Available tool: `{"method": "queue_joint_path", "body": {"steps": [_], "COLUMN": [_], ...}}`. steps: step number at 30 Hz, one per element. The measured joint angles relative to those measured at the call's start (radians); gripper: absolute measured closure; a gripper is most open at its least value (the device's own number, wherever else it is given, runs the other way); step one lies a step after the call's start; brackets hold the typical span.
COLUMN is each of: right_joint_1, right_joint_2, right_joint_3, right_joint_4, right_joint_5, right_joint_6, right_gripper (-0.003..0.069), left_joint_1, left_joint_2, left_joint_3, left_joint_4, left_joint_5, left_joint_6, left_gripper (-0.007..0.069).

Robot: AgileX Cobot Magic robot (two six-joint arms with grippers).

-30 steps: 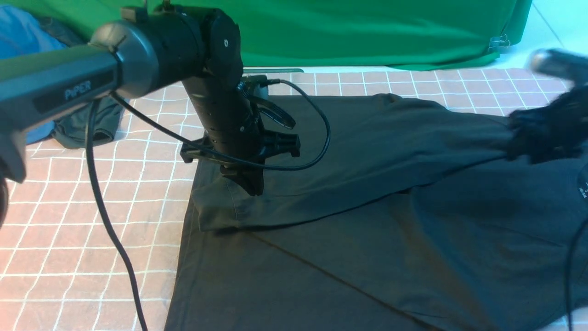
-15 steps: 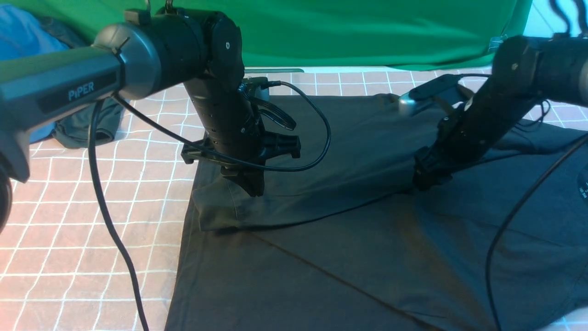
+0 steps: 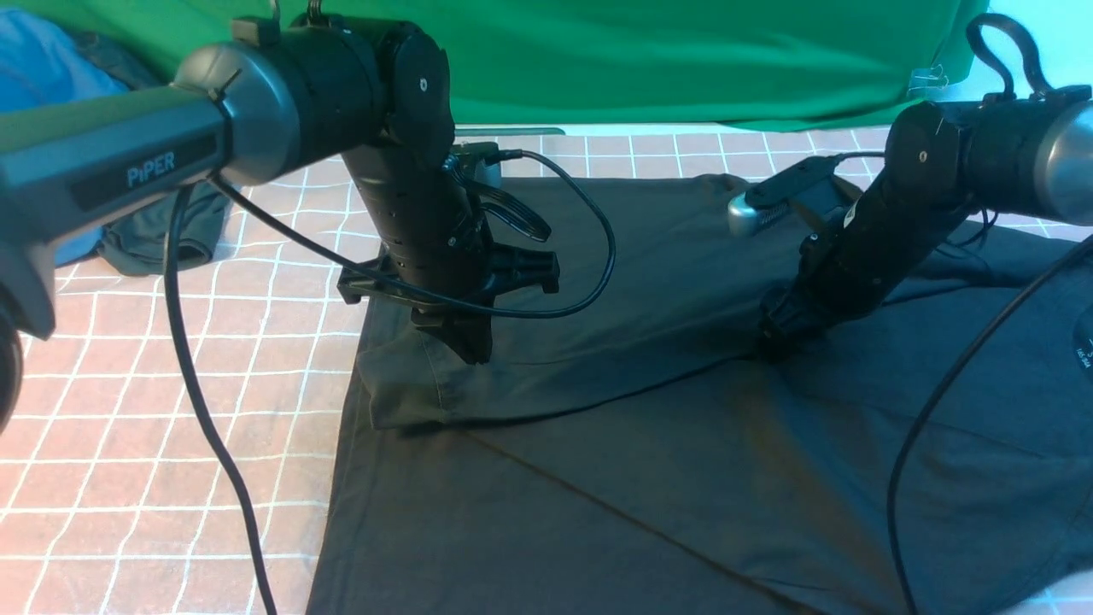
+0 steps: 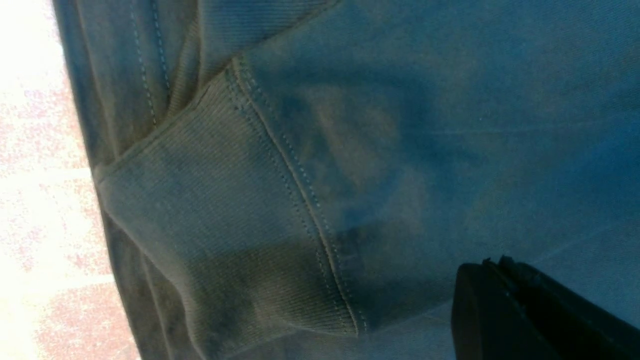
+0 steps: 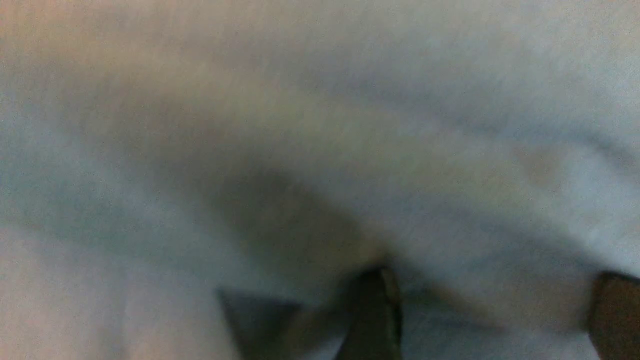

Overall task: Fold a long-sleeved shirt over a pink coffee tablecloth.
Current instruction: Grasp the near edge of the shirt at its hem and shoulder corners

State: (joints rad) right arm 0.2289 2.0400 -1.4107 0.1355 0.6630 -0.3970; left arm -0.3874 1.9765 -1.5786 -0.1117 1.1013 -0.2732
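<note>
A bright green fabric backdrop [image 3: 683, 60] hangs across the far side, a small metal clip [image 3: 931, 79] at its right edge. Pale, brightly lit floor [image 3: 1025, 51] shows beyond. A blue garment [image 3: 43, 60] and a smaller dark garment [image 3: 162, 235] lie far left.

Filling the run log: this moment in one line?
long-sleeved shirt: on pink coffee tablecloth, sleeve folded across | left end effector: shut, above sleeve near cuff | right end effector: open, at sleeve
</note>
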Motion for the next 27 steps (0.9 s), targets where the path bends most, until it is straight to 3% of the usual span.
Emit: {"method": "queue_joint_path", "body": {"steps": [2, 3, 5, 7, 10, 23, 27], "right_joint_1": [0.000, 0.000, 0.000, 0.000, 0.000, 0.000, -0.002], "right_joint_2": [0.000, 0.000, 0.000, 0.000, 0.000, -0.060, -0.061], "right_joint_3": [0.000, 0.000, 0.000, 0.000, 0.000, 0.000, 0.000], "right_joint_4": [0.000, 0.000, 0.000, 0.000, 0.000, 0.000, 0.000], "right_joint_5": [-0.015, -0.033, -0.047, -0.052, -0.053, 0.023, 0.013], "right_joint_6": [0.000, 0.000, 0.000, 0.000, 0.000, 0.020, 0.052], "right_gripper": [0.0106, 0.0152, 0.0270, 0.0458, 0.0594, 0.0620, 0.0582], "left_joint_1": [0.000, 0.000, 0.000, 0.000, 0.000, 0.000, 0.000], "left_joint_2": [0.000, 0.000, 0.000, 0.000, 0.000, 0.000, 0.000], "left_joint_3": [0.000, 0.000, 0.000, 0.000, 0.000, 0.000, 0.000], "left_joint_4": [0.000, 0.000, 0.000, 0.000, 0.000, 0.000, 0.000], "left_joint_5": [-0.001, -0.004, -0.006, -0.006, -0.006, -0.007, -0.010], "left_joint_6": [0.000, 0.000, 0.000, 0.000, 0.000, 0.000, 0.002], "left_gripper": [0.0610, 0.0610, 0.0610, 0.0610, 0.0610, 0.0610, 0.0610]}}
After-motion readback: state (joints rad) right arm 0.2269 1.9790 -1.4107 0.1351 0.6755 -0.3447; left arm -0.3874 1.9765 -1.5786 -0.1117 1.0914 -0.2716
